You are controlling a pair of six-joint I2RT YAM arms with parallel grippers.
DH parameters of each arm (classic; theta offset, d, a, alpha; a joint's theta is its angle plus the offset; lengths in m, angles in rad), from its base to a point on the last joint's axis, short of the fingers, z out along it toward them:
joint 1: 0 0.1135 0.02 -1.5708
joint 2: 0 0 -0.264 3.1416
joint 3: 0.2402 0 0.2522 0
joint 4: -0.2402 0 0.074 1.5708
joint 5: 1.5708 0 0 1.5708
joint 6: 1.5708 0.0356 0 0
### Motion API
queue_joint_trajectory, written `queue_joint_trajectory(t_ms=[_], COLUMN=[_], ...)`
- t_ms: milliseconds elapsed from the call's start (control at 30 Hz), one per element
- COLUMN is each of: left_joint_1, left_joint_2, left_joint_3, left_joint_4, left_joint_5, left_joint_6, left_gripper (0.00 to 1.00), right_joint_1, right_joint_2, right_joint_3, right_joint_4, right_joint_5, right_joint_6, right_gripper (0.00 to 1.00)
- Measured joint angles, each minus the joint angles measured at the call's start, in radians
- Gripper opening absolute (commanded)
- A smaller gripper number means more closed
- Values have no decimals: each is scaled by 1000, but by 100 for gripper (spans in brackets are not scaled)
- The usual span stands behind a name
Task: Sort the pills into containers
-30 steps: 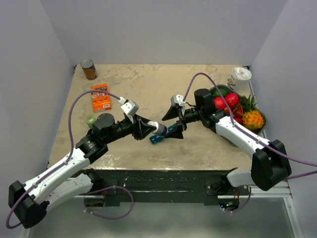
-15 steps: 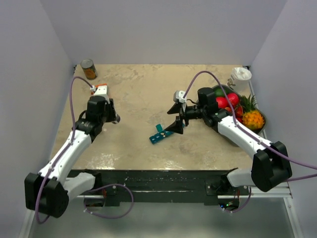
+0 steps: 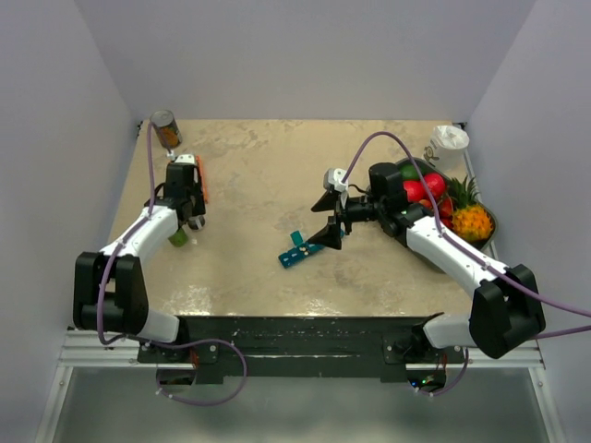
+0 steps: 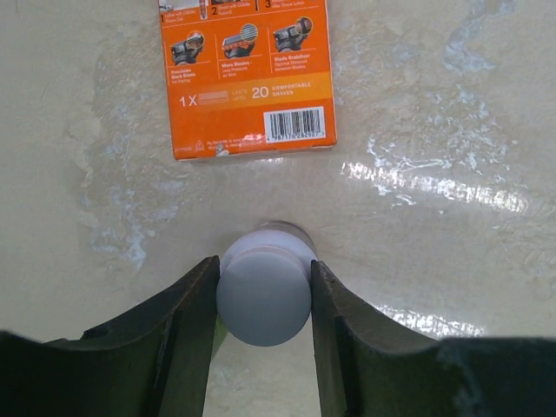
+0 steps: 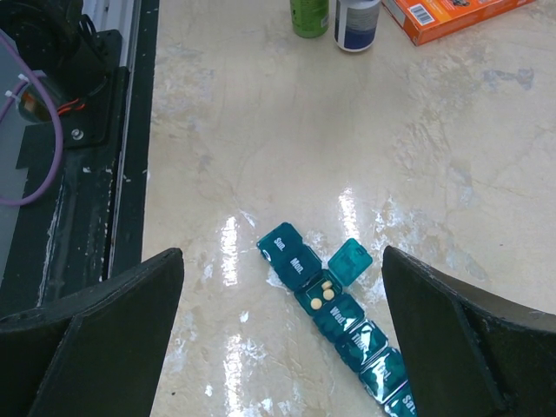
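Note:
The teal pill-organiser strip (image 3: 297, 249) lies on the table at centre. In the right wrist view the strip (image 5: 347, 321) has one lid (image 5: 350, 262) flipped open, with three yellowish pills (image 5: 321, 294) in that compartment; the other lids are closed. My right gripper (image 3: 330, 220) hangs wide open and empty just above and right of the strip, its jaws (image 5: 280, 278) spread to either side. My left gripper (image 3: 191, 220) is at the far left, shut on the white cap of the pill bottle (image 4: 263, 295), which stands on the table. The bottle also shows in the right wrist view (image 5: 357, 22).
An orange box (image 4: 246, 78) lies just beyond the bottle, and a small green item (image 3: 177, 237) sits beside it. A can (image 3: 166, 129) stands at the back left. A fruit tray (image 3: 489, 242) and a white container (image 3: 450, 140) are at the right.
My left arm has swung from above the strip to the far left, carrying the bottle, and now holds it by the orange box. My right gripper has drawn back slightly and stays open.

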Motion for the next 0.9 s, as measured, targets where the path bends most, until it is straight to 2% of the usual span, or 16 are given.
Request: queue_joint_trajectory(t_ms=[33, 167, 200, 267, 400, 733, 833, 900], left_joint_1=[5, 18, 19, 22, 28, 31, 34, 36], left_joint_2=[12, 56, 64, 73, 75, 20, -43, -98], left_joint_3=[6, 33, 39, 50, 68, 95, 106, 105], left_joint_4=[4, 14, 14, 13, 11, -18, -29, -25], left_joint_5=[0, 3, 4, 5, 4, 24, 145, 286], left_joint_6=[0, 0, 0, 0, -4, -8, 8, 19], left_gripper=[27, 37, 46, 48, 61, 64, 65, 64], right_joint_1=[0, -1, -1, -2, -5, -11, -16, -19], right_joint_2=[0, 0, 0, 0, 0, 0, 0, 0], right_joint_3=[0, 0, 0, 0, 0, 0, 0, 0], right_joint_4=[0, 0, 0, 0, 0, 0, -2, -2], right_joint_5=[0, 0, 0, 0, 0, 0, 3, 16], right_joint_6=[0, 0, 0, 0, 0, 0, -2, -4], right_gripper=[99, 99, 99, 99, 99, 99, 99, 99])
